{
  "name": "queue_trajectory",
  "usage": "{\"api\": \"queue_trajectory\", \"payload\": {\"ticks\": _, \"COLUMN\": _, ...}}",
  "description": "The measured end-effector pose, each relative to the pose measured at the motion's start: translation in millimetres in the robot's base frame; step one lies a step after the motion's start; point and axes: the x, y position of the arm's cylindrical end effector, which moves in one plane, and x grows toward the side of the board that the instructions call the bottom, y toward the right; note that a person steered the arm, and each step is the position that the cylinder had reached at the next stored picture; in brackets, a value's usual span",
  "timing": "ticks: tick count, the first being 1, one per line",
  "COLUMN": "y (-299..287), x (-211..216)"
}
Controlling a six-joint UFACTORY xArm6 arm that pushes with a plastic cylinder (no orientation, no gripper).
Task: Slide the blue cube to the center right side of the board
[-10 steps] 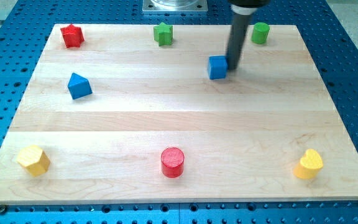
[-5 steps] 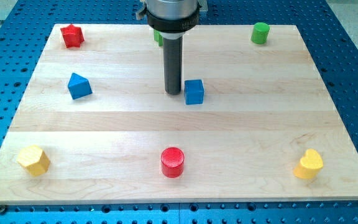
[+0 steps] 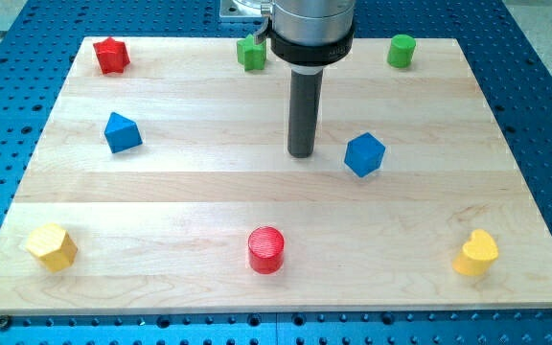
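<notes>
The blue cube (image 3: 364,153) lies on the wooden board (image 3: 161,201), a little right of the middle, turned so a corner points down. My tip (image 3: 301,153) rests on the board to the left of the cube, with a small gap between them. The dark rod rises from the tip to the view's top centre.
A blue triangular block (image 3: 122,131) lies at the left. A red star (image 3: 111,55), a green block (image 3: 251,52) and a green cylinder (image 3: 402,50) line the top edge. A yellow hexagon (image 3: 51,246), a red cylinder (image 3: 265,249) and a yellow heart (image 3: 475,253) lie near the bottom.
The blue cube slid down and left, then right past the middle, and rotated. My tip went from the cube's right side to its left and followed it rightward.
</notes>
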Motion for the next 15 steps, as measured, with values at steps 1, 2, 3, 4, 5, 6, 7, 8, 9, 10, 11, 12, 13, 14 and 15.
{"api": "queue_trajectory", "payload": {"ticks": 1, "y": -5, "x": 0}}
{"api": "queue_trajectory", "payload": {"ticks": 2, "y": -11, "x": 12}}
{"api": "queue_trajectory", "payload": {"ticks": 3, "y": 28, "x": 16}}
{"api": "queue_trajectory", "payload": {"ticks": 4, "y": 63, "x": 23}}
{"api": "queue_trajectory", "payload": {"ticks": 5, "y": 64, "x": 47}}
{"api": "queue_trajectory", "payload": {"ticks": 6, "y": 74, "x": 54}}
{"api": "queue_trajectory", "payload": {"ticks": 7, "y": 101, "x": 21}}
{"api": "queue_trajectory", "payload": {"ticks": 8, "y": 144, "x": 3}}
{"api": "queue_trajectory", "payload": {"ticks": 9, "y": 102, "x": 3}}
{"api": "queue_trajectory", "payload": {"ticks": 10, "y": 78, "x": -14}}
{"api": "queue_trajectory", "payload": {"ticks": 11, "y": 84, "x": -54}}
{"api": "queue_trajectory", "payload": {"ticks": 12, "y": 85, "x": -49}}
{"api": "queue_trajectory", "payload": {"ticks": 13, "y": 109, "x": -33}}
{"api": "queue_trajectory", "payload": {"ticks": 14, "y": 128, "x": -33}}
{"api": "queue_trajectory", "payload": {"ticks": 15, "y": 145, "x": -31}}
